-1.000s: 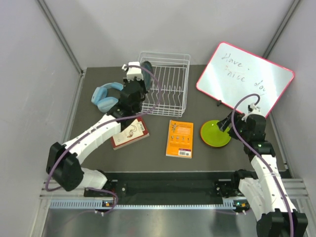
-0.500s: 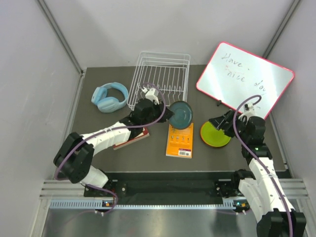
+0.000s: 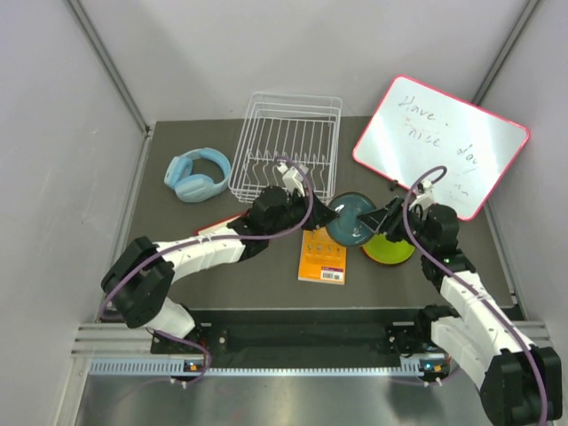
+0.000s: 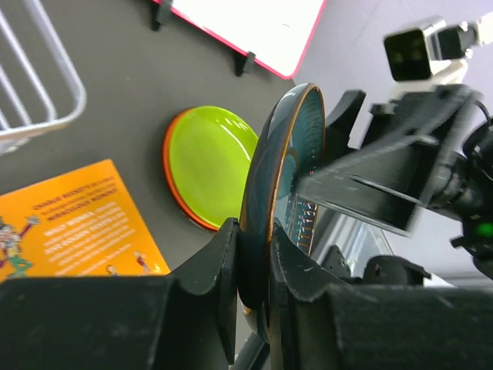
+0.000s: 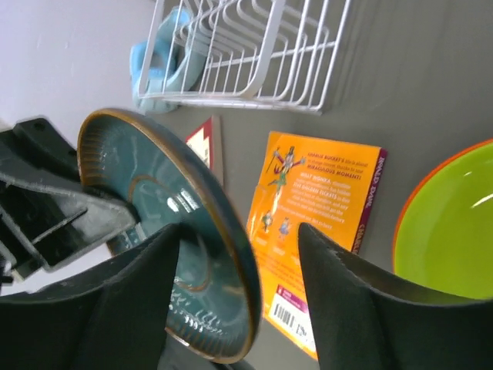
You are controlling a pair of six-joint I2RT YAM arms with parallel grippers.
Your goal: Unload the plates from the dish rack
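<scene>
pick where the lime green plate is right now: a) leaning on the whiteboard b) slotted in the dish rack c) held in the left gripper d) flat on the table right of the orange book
D: the lime green plate lies flat on the table just right of the orange book, and the left gripper is shut on the teal plate instead.

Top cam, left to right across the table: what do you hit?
Blue headphones → dish rack → teal plate → lime plate → whiteboard
</scene>
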